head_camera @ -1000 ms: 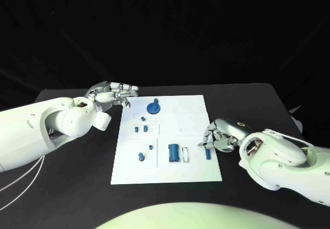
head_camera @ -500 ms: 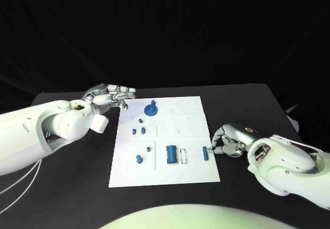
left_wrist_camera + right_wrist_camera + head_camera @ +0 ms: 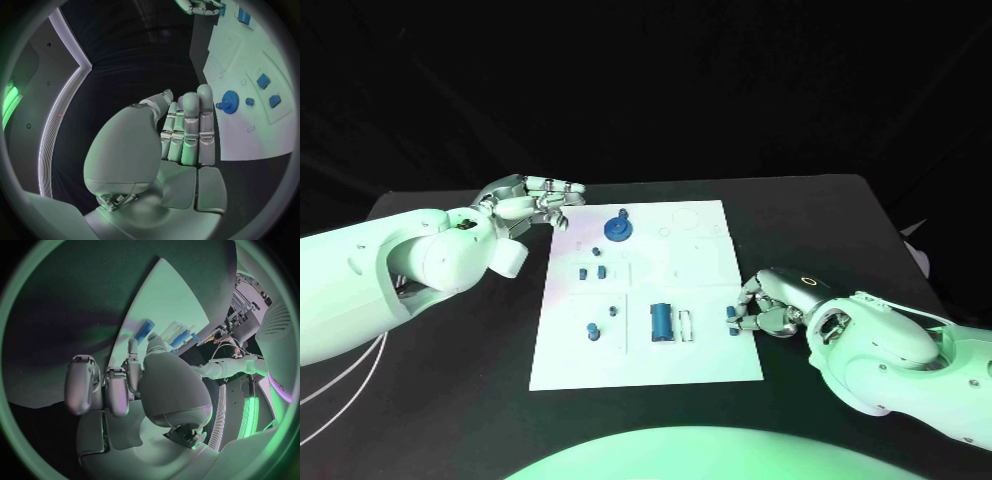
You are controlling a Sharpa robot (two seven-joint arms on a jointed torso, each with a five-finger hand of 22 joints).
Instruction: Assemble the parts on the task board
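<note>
Reaching to pinch small blue peg (image 3: 733,318), right hand (image 3: 769,308).

White task board (image 3: 704,260) lies flat mid-table, long side running away from the robot. On it: blue gear (image 3: 619,231) near the far left corner, two small blue blocks (image 3: 591,271) just nearer, two small blue pegs (image 3: 600,329) at near left, and a blue cylinder (image 3: 661,320) lying beside a white slot toward the near middle. One more small blue pin (image 3: 733,319) sits at the board's right edge, at the right hand's fingertips – can't tell if gripped
</note>
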